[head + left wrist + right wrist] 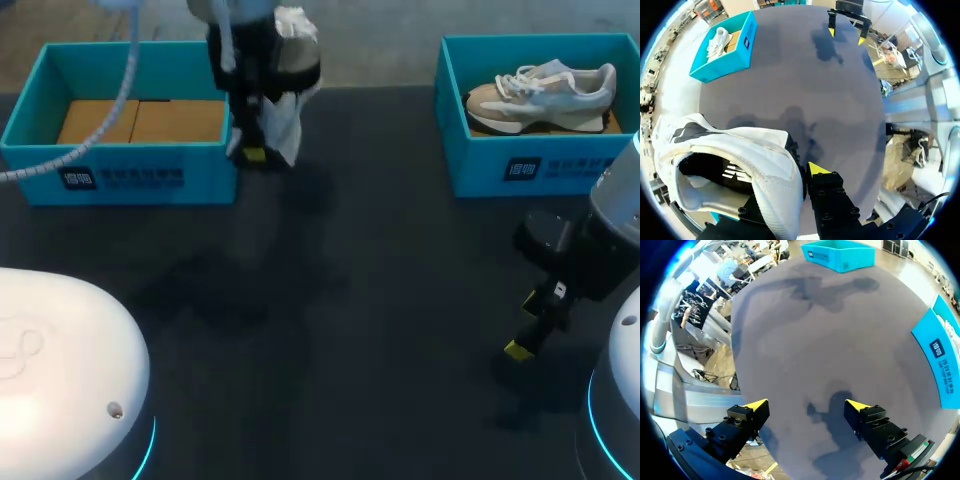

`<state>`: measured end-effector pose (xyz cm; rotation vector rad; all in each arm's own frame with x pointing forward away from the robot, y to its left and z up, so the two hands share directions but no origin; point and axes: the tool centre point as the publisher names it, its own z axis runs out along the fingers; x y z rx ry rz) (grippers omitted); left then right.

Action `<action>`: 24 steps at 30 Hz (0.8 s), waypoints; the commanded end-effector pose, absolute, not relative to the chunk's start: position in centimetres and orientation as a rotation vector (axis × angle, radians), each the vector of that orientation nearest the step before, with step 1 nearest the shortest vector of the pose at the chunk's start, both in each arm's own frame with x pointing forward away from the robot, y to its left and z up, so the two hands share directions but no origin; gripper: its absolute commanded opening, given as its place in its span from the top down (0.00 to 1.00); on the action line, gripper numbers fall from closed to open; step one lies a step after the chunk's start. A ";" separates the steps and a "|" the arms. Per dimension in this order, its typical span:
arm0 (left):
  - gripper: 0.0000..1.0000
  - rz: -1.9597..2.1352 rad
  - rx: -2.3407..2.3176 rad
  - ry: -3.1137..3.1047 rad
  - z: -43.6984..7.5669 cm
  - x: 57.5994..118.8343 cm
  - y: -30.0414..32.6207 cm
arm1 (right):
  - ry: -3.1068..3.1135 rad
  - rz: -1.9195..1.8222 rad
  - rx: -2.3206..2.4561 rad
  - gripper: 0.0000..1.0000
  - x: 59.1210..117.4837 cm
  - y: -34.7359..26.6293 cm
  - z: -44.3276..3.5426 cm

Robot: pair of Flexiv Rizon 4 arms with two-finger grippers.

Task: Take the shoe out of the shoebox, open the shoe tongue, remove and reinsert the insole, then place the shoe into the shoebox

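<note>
My left gripper (254, 150) hangs above the table beside the left teal shoebox (120, 178), shut on a white and beige shoe (293, 62) that dangles off the surface. In the left wrist view the shoe's white collar (765, 165) is pinched between the fingers, with one yellow tip (817, 169) showing and the other hidden behind the shoe. The left shoebox holds only brown cardboard (140, 122). My right gripper (530, 335) stands open low over the table's right side with nothing between its fingertips (757, 404).
A second teal shoebox (520, 165) at the back right holds another white and beige shoe (540, 95). That box (727, 47) and my right gripper (845, 27) show across the dark table in the left wrist view. A white rounded robot base (60, 370) fills the front left.
</note>
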<state>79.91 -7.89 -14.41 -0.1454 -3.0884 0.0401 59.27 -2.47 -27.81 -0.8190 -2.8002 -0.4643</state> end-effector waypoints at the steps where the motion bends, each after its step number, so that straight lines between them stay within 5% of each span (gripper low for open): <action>1: 1.00 0.068 -0.139 -3.052 -11.8 82.8 -5.1 | -2.802 -0.466 -0.819 0.00 59.1 -2.5 -27.9; 24: 1.00 0.009 0.049 -3.000 -10.6 92.2 4.8 | -2.802 -0.466 -0.819 0.00 59.1 -2.5 -27.9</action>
